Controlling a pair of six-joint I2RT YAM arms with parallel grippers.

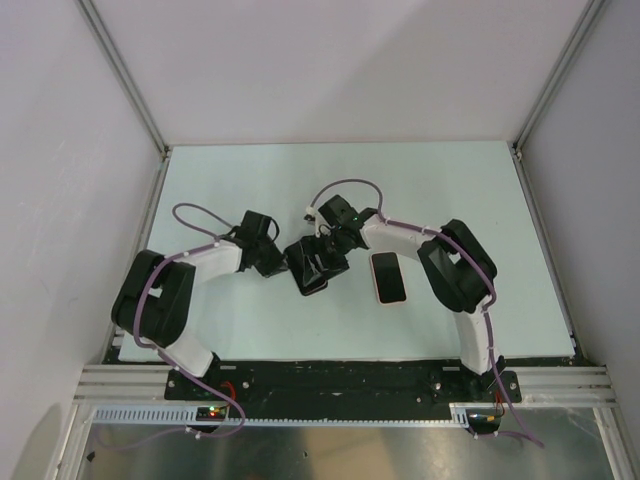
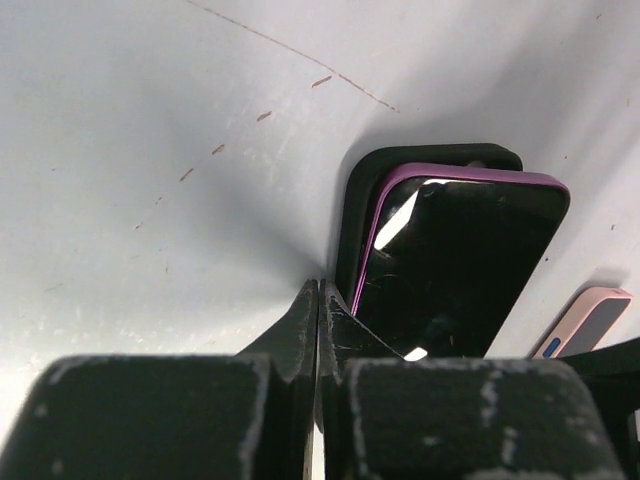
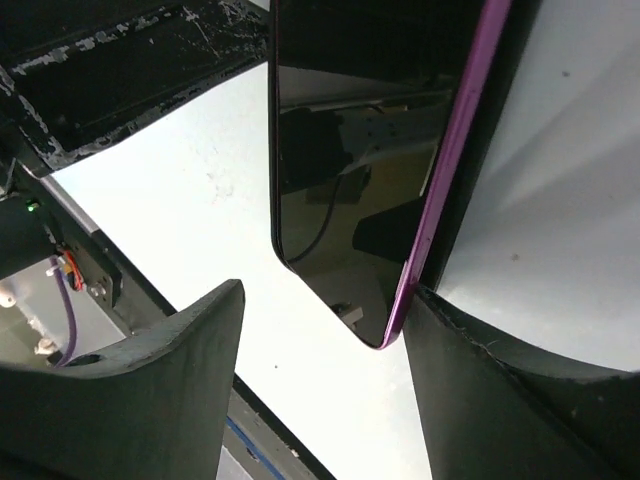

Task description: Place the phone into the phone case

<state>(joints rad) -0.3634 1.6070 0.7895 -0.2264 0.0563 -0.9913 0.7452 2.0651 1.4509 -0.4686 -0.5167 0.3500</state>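
The phone (image 2: 460, 260), black-screened with a purple rim, lies tilted on the black phone case (image 2: 355, 220) at mid-table. From above, phone and case (image 1: 310, 268) show as one dark shape between the two grippers. My left gripper (image 2: 319, 290) is shut with nothing in it, its tips right beside the case's left side. My right gripper (image 3: 325, 300) is open around the phone's (image 3: 350, 150) corner. Its right finger (image 3: 500, 390) touches the purple rim and the case edge (image 3: 498, 100). Its left finger (image 3: 170, 390) stands well apart from the phone.
A second phone in a pink case (image 1: 388, 277) lies flat just right of the grippers, also seen as the pink case (image 2: 590, 320) in the left wrist view. White walls and aluminium posts (image 1: 125, 75) enclose the table. The arm bases sit on the near rail (image 1: 340, 385).
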